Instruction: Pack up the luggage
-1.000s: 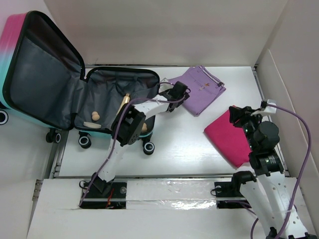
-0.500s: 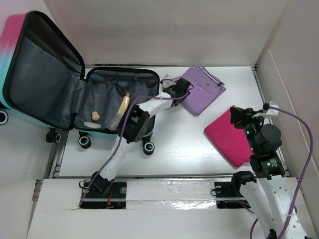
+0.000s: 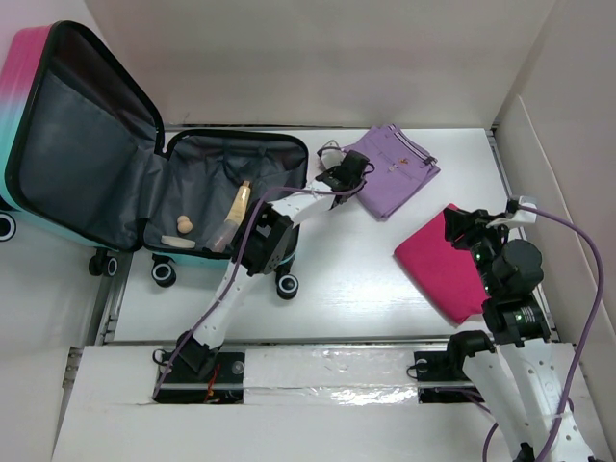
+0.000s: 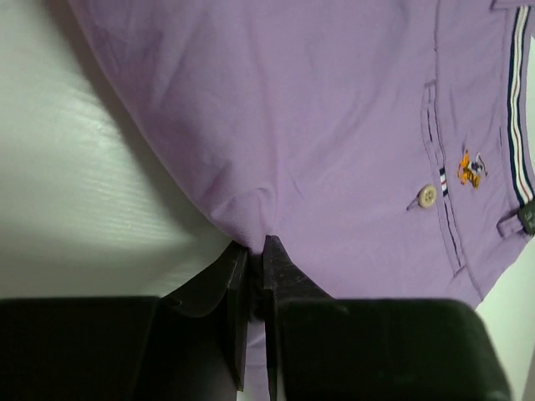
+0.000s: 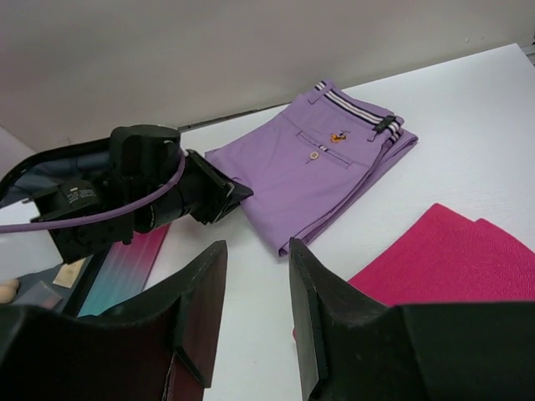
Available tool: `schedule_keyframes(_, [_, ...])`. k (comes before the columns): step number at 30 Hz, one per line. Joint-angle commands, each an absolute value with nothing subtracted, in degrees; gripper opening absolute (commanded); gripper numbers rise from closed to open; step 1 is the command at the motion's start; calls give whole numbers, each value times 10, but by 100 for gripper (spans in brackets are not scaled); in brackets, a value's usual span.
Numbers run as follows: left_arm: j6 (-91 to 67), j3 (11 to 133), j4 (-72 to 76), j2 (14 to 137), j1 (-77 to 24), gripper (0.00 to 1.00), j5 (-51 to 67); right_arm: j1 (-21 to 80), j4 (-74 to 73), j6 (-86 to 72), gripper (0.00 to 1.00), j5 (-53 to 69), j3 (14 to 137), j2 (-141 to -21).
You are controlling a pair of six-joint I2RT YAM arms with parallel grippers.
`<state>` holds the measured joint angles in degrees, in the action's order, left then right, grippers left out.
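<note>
Jaws of the left gripper (image 4: 250, 249) are pressed together on the near edge of the purple garment (image 4: 318, 125); a small pucker of fabric is drawn up between the two black fingers, so the cloth is gripped; beyond the pinch the garment is spread flat on the white table (image 3: 366, 289); a pale button (image 4: 427, 196), a small embroidered emblem (image 4: 470, 168) and a striped waistband (image 4: 517, 100) are seen toward its far end. Jaws of the right gripper (image 5: 256, 251) are held apart with nothing between them; this gripper is poised over the pink cloth (image 3: 443, 265), which is laid on the right side of the table, near the purple garment but not touching it. The luggage (image 3: 82, 159) is placed at the far left of the table, close beside the purple garment and well apart from the pink cloth; it is opened wide, with its lid propped upright and its dark grey lining exposed; a beige tube (image 3: 237, 205) and a small beige object (image 3: 183, 226) are seen lying in the lower half; the wheels are turned toward the arms.
</note>
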<state>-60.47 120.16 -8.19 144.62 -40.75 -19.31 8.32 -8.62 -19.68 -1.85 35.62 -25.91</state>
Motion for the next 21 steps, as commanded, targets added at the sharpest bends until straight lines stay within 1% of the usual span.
schedule_keyframes(1, [-514,1210,-21,1421,-407,0,-173,80,-76,-191,41,-9,367,-261])
schedule_keyframes(5, [-420,1242,-7,1380,-402,0,-150,80,-74,-189,41,-11,367,-266])
schedule_keyframes(9, [-342,1234,-4,1317,-384,0,-106,80,-69,-189,41,-11,364,-271])
schedule_keyframes(12, [-308,1203,-4,1253,-361,0,-63,80,-69,-188,41,-10,364,-272])
schedule_keyframes(16, [-210,1166,-11,1153,-321,0,-22,80,-61,-185,41,-4,360,-273])
schedule_keyframes(17, [-197,1157,-16,1136,-309,0,5,80,-59,-185,41,-4,360,-276])
schedule_keyframes(19, [-178,1119,-25,1081,-272,0,33,80,-58,-185,41,-4,360,-277])
schedule_keyframes(21, [-175,1049,-8,1038,-244,0,50,80,-58,-185,41,-4,361,-276])
